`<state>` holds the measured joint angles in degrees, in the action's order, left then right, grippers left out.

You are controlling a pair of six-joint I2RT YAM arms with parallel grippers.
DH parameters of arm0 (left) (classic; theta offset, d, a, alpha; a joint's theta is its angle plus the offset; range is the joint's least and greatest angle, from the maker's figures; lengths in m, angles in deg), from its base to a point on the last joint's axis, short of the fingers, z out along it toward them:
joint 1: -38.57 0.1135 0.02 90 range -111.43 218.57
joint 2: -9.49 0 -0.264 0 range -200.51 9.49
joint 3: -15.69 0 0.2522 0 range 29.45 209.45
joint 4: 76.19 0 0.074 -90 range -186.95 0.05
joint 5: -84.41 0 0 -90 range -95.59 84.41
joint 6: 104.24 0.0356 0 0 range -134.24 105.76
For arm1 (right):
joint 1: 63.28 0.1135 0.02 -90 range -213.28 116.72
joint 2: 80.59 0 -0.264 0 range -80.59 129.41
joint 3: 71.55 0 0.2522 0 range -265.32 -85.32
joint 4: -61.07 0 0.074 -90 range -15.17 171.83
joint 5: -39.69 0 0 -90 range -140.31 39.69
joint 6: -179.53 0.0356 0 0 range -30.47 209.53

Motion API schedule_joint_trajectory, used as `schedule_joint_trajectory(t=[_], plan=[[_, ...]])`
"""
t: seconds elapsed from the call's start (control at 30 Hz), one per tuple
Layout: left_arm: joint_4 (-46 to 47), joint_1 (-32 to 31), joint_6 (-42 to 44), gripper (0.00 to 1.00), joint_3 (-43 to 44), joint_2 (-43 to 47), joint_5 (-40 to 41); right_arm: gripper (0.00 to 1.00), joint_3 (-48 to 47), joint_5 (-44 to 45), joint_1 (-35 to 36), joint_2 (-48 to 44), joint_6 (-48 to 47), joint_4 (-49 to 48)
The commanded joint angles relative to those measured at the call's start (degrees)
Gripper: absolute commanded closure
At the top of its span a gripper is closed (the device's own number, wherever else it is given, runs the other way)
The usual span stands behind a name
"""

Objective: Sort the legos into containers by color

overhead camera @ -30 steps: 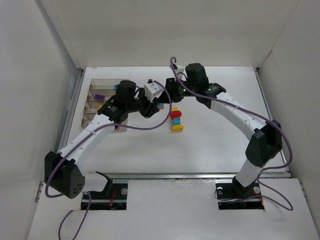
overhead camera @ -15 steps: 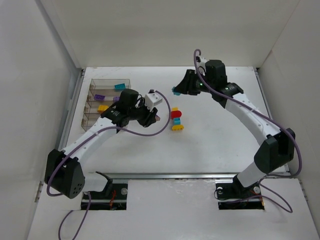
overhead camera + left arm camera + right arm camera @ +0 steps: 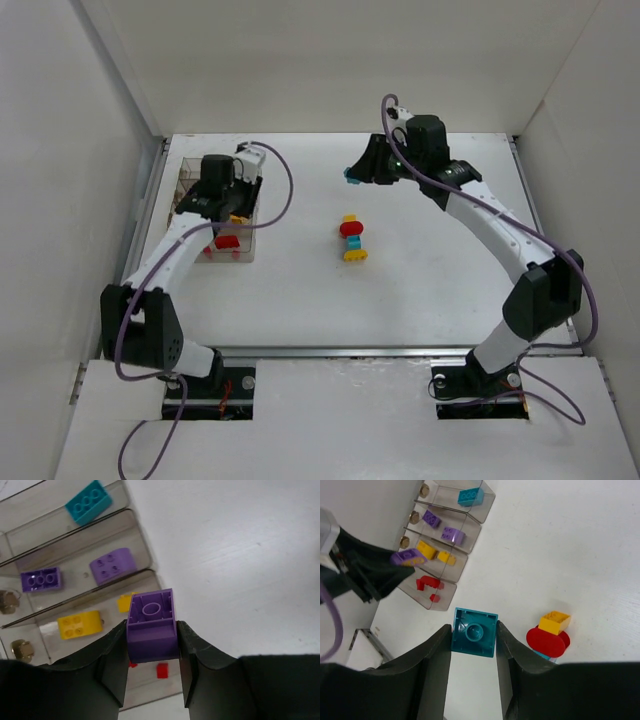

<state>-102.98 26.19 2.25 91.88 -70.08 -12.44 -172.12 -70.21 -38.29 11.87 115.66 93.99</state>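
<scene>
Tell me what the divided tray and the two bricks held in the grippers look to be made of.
Divided tray: likely clear, smoke-tinted hard plastic. Its walls are grey-tinted and see-through, with glossy edges.
Purple brick and teal brick: apparently opaque moulded plastic, smooth with a soft sheen. Signs are the even colour, crisp edges and hollow undersides with a round tube.

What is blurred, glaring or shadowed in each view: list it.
Top external: even soft light, faint shadows, brick stack small but clear. Left wrist: purple brick sharp, left fingers near-black. Right wrist: teal brick sharp, right fingers equally dark, no glare.
</scene>
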Motion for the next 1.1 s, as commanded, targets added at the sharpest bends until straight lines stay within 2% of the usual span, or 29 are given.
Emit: schedule_joint_trajectory(t=[0.0, 0.13, 0.23, 0.4, 0.6, 0.77, 0.9, 0.93, 1.07], plan=[[-0.8, 5.5, -3.9, 1.0, 6.4, -5.0, -0.8, 1.0, -4.9, -0.6, -0.3, 2.4, -2.3, -0.5], [-0.2, 12.2, -5.1, 1.0, 10.6, -12.3, -7.9, 1.0, -8.0, -1.8, -1.5, 4.9, -2.8, -0.5], [-0.2, 14.2, -5.1, 1.0, 14.4, -16.5, -8.5, 1.0, -9.4, -2.5, -2.1, 6.7, -3.4, 0.1], [2.1, 19.5, -6.3, 1.0, 20.1, -23.8, -14.0, 1.0, -12.7, -4.2, -4.0, 9.0, -3.9, 0.6], [2.8, 21.1, -6.3, 1.0, 22.5, -27.6, -19.5, 1.0, -13.9, -5.3, -4.5, 11.8, -3.9, 0.6], [0.7, 21.6, -5.7, 0.92, 23.0, -29.6, -22.2, 1.0, -17.6, -5.9, -5.0, 13.9, -3.9, 2.5], [0.1, 22.2, -4.4, 0.82, 23.6, -30.9, -23.5, 1.0, -20.2, -5.9, -5.6, 15.9, -3.9, 3.0], [0.1, 22.2, -4.4, 0.73, 24.7, -31.8, -22.8, 1.0, -20.8, -6.5, -5.6, 16.6, -3.9, 3.0], [-1.8, 22.8, -4.4, 0.52, 29.2, -34.6, -20.0, 1.0, -21.5, -7.5, -5.6, 17.1, -3.4, 3.0]])
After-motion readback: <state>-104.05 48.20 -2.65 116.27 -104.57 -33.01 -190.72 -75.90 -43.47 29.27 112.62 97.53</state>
